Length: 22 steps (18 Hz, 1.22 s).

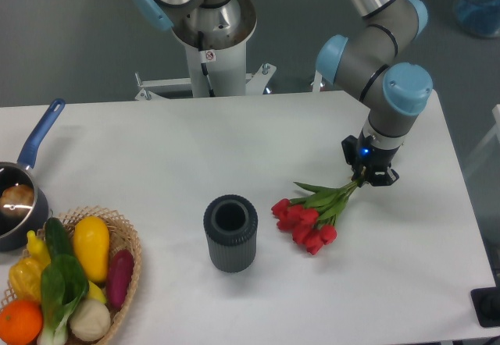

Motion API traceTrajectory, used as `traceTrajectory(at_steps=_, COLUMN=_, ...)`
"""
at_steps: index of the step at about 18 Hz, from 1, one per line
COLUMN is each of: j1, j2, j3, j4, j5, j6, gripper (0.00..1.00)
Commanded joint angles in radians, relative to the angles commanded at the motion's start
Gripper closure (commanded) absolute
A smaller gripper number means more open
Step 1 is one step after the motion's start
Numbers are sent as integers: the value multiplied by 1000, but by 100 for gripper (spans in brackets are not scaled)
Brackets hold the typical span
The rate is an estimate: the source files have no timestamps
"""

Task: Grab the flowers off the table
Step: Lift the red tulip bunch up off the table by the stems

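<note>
Brimming basket [125, 240] beside dark vase [230, 233]

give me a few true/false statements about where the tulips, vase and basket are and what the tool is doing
1. The tool is at the stem end of the red tulips. True.
2. The tulips stand inside the dark ribbed vase. False: they lie to the vase's right, blooms near it but outside.
3. The wicker basket of produce sits at the front left corner of the table. True.
4. The blue-handled saucepan is right of the vase. False: it is at the left edge.
5. The vase lies on its side. False: it stands upright, opening up.
</note>
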Motion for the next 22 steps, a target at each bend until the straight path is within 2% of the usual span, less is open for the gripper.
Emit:
traceTrajectory(at_steps=9, j1=2, j2=6, j3=2, j4=0, j5=-3, j6=5, gripper=82)
traceTrajectory(at_steps=11, j1=0, j2=6, j3=17, j4=0, j5=-37, j6=2, gripper=82)
traceTrajectory(at_steps=14, j1=20, j2=23, j3=29, j4=2, j5=-147, j6=-5, gripper=82)
traceTrajectory(at_steps=18, j1=72, j2=35, j3=43, j4=2, j5=-366, j6=-12, gripper=82)
traceTrajectory(at_steps=22, j1=106, j2=41, j3=74, j4=2, j5=-566, j6=-93, gripper=82)
